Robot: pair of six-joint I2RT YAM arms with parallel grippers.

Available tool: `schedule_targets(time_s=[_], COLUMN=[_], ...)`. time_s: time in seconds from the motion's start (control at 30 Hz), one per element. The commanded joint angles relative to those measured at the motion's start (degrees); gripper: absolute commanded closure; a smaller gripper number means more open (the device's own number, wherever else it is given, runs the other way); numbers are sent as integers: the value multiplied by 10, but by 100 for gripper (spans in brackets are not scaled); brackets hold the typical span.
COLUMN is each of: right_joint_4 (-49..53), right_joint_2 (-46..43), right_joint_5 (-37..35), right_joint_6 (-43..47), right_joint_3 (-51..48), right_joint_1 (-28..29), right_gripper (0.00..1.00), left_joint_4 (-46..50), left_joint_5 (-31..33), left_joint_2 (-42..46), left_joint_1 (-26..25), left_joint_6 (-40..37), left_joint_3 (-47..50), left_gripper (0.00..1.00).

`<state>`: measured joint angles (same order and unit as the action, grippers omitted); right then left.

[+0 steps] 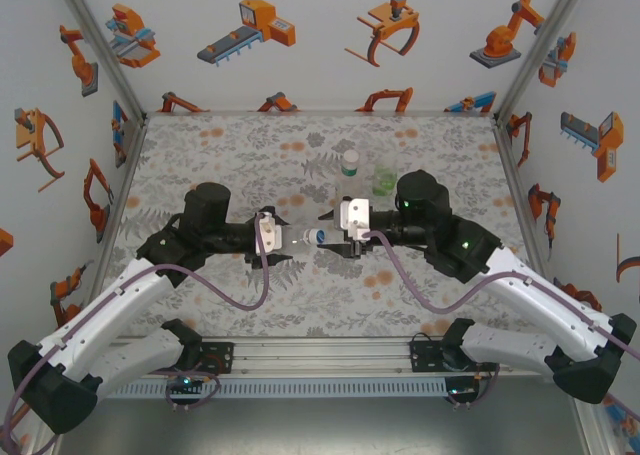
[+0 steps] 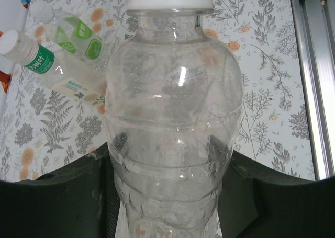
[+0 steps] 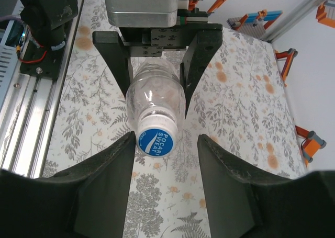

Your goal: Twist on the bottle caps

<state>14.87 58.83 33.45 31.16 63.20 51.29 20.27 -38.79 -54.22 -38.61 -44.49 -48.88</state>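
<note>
While left fingers (image 2: pixel 57 196) clamp one bottle (image 2: pixel 172 117) of three, right fingers (image 3: pixel 104 180) gape around its one blue cap (image 3: pixel 156 142).

The table's (image 1: pixel 200 155) far left and near strip lay free. Mid-table was barred by the left gripper (image 1: pixel 284 239) and right gripper (image 1: pixel 329 240), bridged by a clear bottle (image 1: pixel 303 237). Behind the right one stood a white-capped bottle (image 1: pixel 349 164) and a green bottle (image 1: pixel 384 180) (close together). The blue cap (image 3: pixel 156 142) left a slim gap beside one right finger.
</note>
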Motion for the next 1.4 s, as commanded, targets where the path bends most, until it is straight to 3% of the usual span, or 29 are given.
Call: schedule_targets(time_s=[0.0,0.43,0.83,1.0,1.17,1.37], right_joint_4=[-25,-22,-10,-18,-58,-129], right_joint_2=[3,3,13,12,10,13], right_joint_5=[8,14,22,15,-21,-118], right_joint_6=[6,1,0,-9,-94,-320], right_joint_3=[2,-6,1,-3,-21,-38], right_joint_1=[5,10,13,13,14,14], right_gripper=[51,60,60,68,80,100], left_joint_4=[3,3,3,3,-4,-20], left_joint_5=[-21,-20,-19,-16,4,36], left_joint_2=[-1,2,7,7,12,19], left_joint_1=[-1,-1,-1,-1,-1,-1], left_joint_6=[-6,-6,-6,-7,-4,4], left_joint_3=[-22,-22,-21,-21,-18,-11], left_gripper=[100,100,100,100,100,100])
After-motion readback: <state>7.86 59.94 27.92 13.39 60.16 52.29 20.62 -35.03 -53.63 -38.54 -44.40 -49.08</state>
